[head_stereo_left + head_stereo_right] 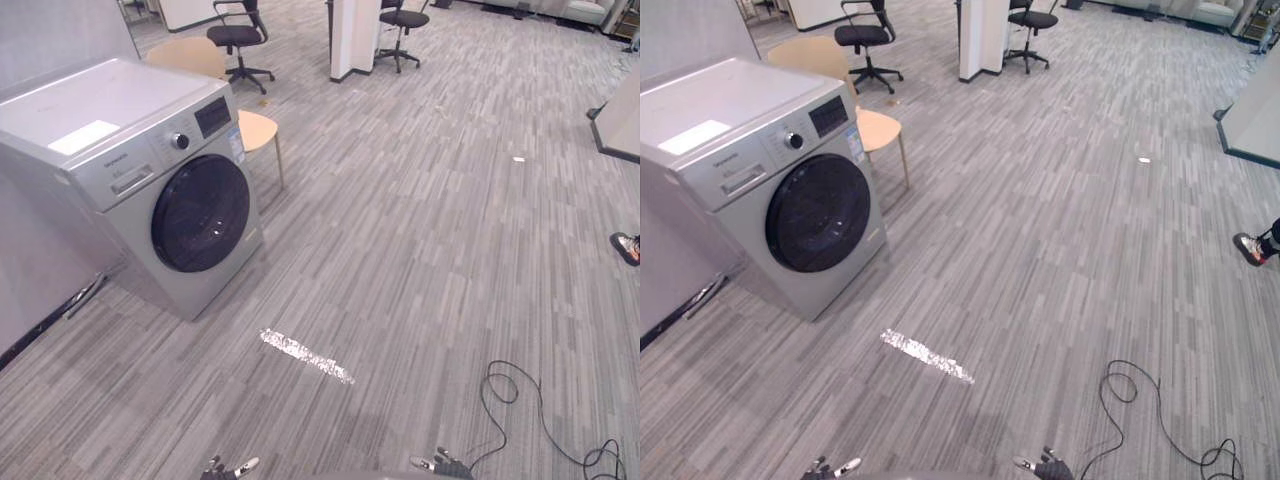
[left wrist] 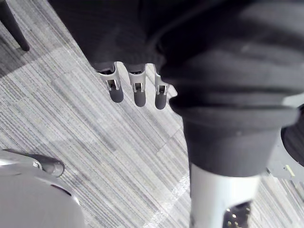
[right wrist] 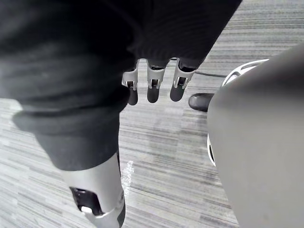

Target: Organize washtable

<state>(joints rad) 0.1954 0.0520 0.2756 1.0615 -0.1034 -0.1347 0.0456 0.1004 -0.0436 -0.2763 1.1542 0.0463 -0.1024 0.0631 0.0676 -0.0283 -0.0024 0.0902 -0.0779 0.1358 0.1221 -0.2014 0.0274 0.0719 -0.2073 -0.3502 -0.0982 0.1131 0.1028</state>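
Silver-grey front-loading washing machine (image 1: 150,170) stands at about 10 o'clock in the head views, a boxy metal cabinet with a round dark glass door (image 1: 200,212) facing the open floor and a flat white sheet of paper (image 1: 83,136) lying on its smooth top. Just behind it, toward 11 o'clock, is a tan wooden chair with thin metal legs (image 1: 258,128); farther back are a black wheeled office chair (image 1: 238,38) and, at 12 o'clock, a square white pillar (image 1: 355,35). The grey striped carpet floor (image 1: 420,250) carries a ragged white strip of tape (image 1: 305,356) near 6 o'clock. At 2 o'clock a pale wall with a dark skirting (image 1: 622,120) enters from the edge, and at 3 o'clock a person's shoe (image 1: 626,246) shows. The head views catch the left hand (image 1: 222,469) at 7 o'clock and the right hand (image 1: 448,465) at 5 o'clock, well apart from the machine. The wrist views give the close look: the left hand (image 2: 138,92) and the right hand (image 3: 152,90) each hang over bare carpet with silver, dark-tipped fingers straight and relaxed, grasping nothing and touching nothing.
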